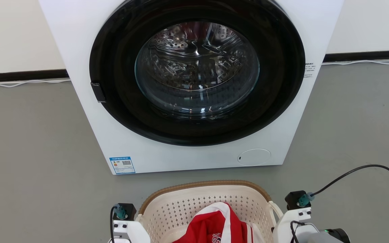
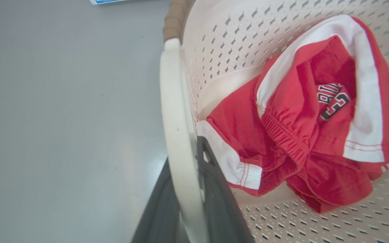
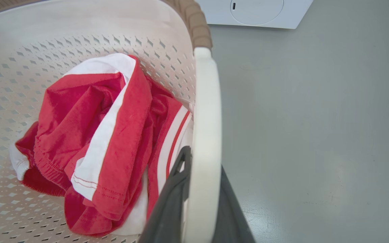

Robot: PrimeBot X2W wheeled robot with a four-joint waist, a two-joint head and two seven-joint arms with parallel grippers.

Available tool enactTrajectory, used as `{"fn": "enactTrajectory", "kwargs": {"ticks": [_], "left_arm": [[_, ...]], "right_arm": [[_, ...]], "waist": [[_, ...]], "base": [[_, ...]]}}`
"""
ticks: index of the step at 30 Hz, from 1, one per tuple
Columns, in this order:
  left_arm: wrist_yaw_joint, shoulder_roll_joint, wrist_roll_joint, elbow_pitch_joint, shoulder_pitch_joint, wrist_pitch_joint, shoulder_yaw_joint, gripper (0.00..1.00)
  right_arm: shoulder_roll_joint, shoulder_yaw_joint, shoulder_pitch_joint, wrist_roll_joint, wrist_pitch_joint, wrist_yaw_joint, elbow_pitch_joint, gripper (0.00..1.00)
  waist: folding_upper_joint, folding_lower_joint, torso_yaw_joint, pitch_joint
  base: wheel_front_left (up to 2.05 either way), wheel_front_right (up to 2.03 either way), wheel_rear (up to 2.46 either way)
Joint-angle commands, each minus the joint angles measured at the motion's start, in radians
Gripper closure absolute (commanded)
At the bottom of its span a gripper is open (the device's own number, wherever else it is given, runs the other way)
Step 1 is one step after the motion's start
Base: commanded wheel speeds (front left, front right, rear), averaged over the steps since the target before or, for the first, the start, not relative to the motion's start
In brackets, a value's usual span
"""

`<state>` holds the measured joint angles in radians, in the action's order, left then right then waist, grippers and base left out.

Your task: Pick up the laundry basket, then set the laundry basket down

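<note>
Grey floor (image 1: 29,152) before white washing machine (image 1: 79,50), laundry basket (image 1: 181,209) with red garment (image 1: 214,226) inside, left gripper (image 2: 184,155) pinching left handle (image 2: 177,111), right gripper (image 3: 204,162) pinching right handle (image 3: 208,101)

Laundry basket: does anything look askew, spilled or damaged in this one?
Nothing stands out. The laundry basket sits level before the washing machine, with red-and-white clothes bunched inside and none over the rim. The left gripper and right gripper each clamp a side handle squarely.

Laundry rm: front-load washer (image 1: 194,84) on bare grey floor (image 1: 29,152).
</note>
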<state>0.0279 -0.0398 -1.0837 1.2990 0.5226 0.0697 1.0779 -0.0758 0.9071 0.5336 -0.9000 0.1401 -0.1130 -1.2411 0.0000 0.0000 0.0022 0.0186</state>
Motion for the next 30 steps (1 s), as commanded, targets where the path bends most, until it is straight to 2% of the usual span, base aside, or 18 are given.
{"fn": "enactTrajectory", "kwargs": {"ticks": [1, 30], "left_arm": [[0.010, -0.010, -0.003, -0.011, 0.039, -0.017, -0.009, 1.00], [0.004, -0.010, -0.009, -0.009, 0.048, -0.022, -0.001, 1.00]], "right_arm": [[0.022, 0.019, 0.015, 0.000, -0.013, -0.018, 0.020, 1.00], [0.015, 0.076, 0.028, -0.053, -0.042, -0.018, 0.023, 1.00]], "waist": [[0.0000, 0.0000, 0.000, 0.000], [0.0000, 0.0000, -0.001, -0.016]], "base": [[0.00, 0.00, 0.00], [0.00, 0.00, 0.00]]}}
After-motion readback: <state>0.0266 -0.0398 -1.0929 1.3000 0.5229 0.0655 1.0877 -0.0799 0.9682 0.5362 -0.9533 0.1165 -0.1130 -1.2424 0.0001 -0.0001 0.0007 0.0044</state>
